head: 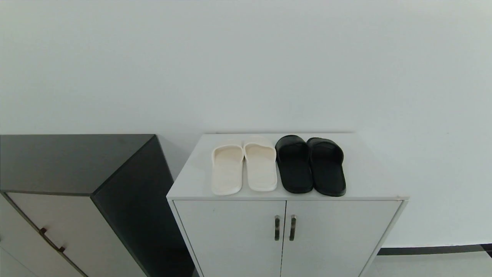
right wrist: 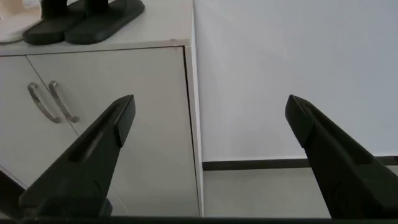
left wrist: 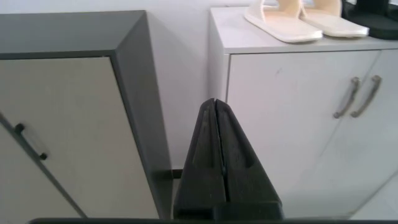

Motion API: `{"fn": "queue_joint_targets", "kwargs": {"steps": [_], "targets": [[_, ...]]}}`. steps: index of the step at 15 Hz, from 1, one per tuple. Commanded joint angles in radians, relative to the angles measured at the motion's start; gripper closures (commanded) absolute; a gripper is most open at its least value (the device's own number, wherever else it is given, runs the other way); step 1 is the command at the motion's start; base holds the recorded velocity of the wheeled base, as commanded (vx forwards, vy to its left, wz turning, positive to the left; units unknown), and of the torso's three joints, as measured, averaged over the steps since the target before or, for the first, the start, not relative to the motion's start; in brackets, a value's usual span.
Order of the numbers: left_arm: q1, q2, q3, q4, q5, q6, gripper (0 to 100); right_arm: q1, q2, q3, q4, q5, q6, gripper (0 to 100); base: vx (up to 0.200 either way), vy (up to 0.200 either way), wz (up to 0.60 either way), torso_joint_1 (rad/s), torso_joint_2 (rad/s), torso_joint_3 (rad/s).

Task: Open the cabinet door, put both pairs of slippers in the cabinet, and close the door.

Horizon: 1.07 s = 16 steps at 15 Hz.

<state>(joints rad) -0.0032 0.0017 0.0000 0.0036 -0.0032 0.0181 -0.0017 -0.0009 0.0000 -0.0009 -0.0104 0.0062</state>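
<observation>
A white cabinet (head: 230, 238) stands against the wall with both doors closed and two metal handles (head: 284, 227) side by side at the middle. On its top lie a cream pair of slippers (head: 243, 168) and, to their right, a black pair of slippers (head: 311, 165). My left gripper (left wrist: 216, 106) is shut with nothing in it, low and left of the cabinet front, below the cream slippers (left wrist: 305, 18). My right gripper (right wrist: 210, 107) is open and empty near the cabinet's right front corner, with the handles (right wrist: 51, 102) and the black slippers (right wrist: 84, 17) off to one side.
A dark cabinet (head: 77, 165) with a pale front and a dark handle (head: 52, 240) stands close on the left, leaving a narrow gap. A plain white wall (head: 246, 65) is behind. To the right is open floor with a dark baseboard (head: 434, 250).
</observation>
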Motion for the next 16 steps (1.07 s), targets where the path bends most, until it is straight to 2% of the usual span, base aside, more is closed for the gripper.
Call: {"fn": "queue_joint_targets", "kwargs": {"steps": [1, 2, 3, 4, 5, 6, 7, 9, 10, 11, 12, 14, 16], "targets": [[0.0, 0.0, 0.0, -0.001, 0.008, 0.0, 100, 0.0, 0.001, 0.0, -0.005, 0.0, 0.006, 0, 0.0, 0.0, 0.0, 0.0, 0.0, 0.0], [0.002, 0.0, 0.0, -0.001, 0.011, -0.001, 100, 0.012, 0.038, -0.17, -0.079, 0.043, 0.15, 0, 0.0, 0.0, 0.0, 0.0, 0.0, 0.0], [0.0, 0.0, 0.0, -0.001, 0.011, -0.001, 100, 0.028, 0.134, -0.328, -0.014, 0.087, 0.25, 0, 0.0, 0.0, 0.0, 0.0, 0.0, 0.0], [0.0, 0.0, 0.0, -0.001, 0.011, -0.004, 100, 0.035, 0.239, -0.423, 0.137, 0.158, 0.225, 0, 0.0, 0.0, 0.0, 0.0, 0.0, 0.0], [0.0, 0.0, 0.0, -0.001, 0.009, -0.007, 100, 0.043, 0.302, -0.457, 0.197, 0.219, 0.193, 0, 0.0, 0.0, 0.0, 0.0, 0.0, 0.0], [0.0, 0.0, 0.0, -0.001, 0.008, -0.003, 100, 0.043, 0.475, -0.492, 0.191, 0.302, 0.13, 0, 0.0, 0.0, 0.0, 0.0, 0.0, 0.0], [0.0, 0.0, 0.0, -0.001, 0.008, -0.001, 100, 0.055, 0.601, -0.506, 0.127, 0.308, 0.118, 0, 0.0, 0.0, 0.0, 0.0, 0.0, 0.0], [0.0, 0.0, 0.0, 0.001, 0.006, 0.0, 100, 0.18, 0.846, -0.511, -0.102, 0.287, 0.13, 0, 0.0, 0.0, 0.0, 0.0, 0.0, 0.0], [0.0, 0.0, 0.0, 0.001, 0.006, 0.005, 100, 0.253, 0.93, -0.523, -0.168, 0.211, 0.135, 0, 0.0, 0.0, 0.0, 0.0, 0.0, 0.0], [0.0, 0.0, 0.0, 0.001, 0.006, 0.008, 100, 0.37, 1.006, -0.554, -0.188, 0.084, 0.144, 0, 0.0, 0.0, 0.0, 0.0, 0.0, 0.0], [0.0, 0.0, 0.0, -0.001, 0.006, 0.008, 100, 0.491, 1.058, -0.597, -0.189, -0.025, 0.187, 0, 0.0, 0.0, 0.0, 0.0, 0.0, 0.0], [0.0, 0.0, 0.0, 0.001, 0.006, 0.01, 100, 0.666, 1.162, -0.707, -0.185, -0.195, 0.261, 0, 0.0, 0.0, 0.0, 0.0, 0.0, 0.0], [0.0, 0.0, 0.0, 0.001, 0.006, 0.008, 100, 0.724, 1.285, -0.787, -0.186, -0.298, 0.271, 0, 0.0, 0.0, 0.0, 0.0, 0.0, 0.0]]}}
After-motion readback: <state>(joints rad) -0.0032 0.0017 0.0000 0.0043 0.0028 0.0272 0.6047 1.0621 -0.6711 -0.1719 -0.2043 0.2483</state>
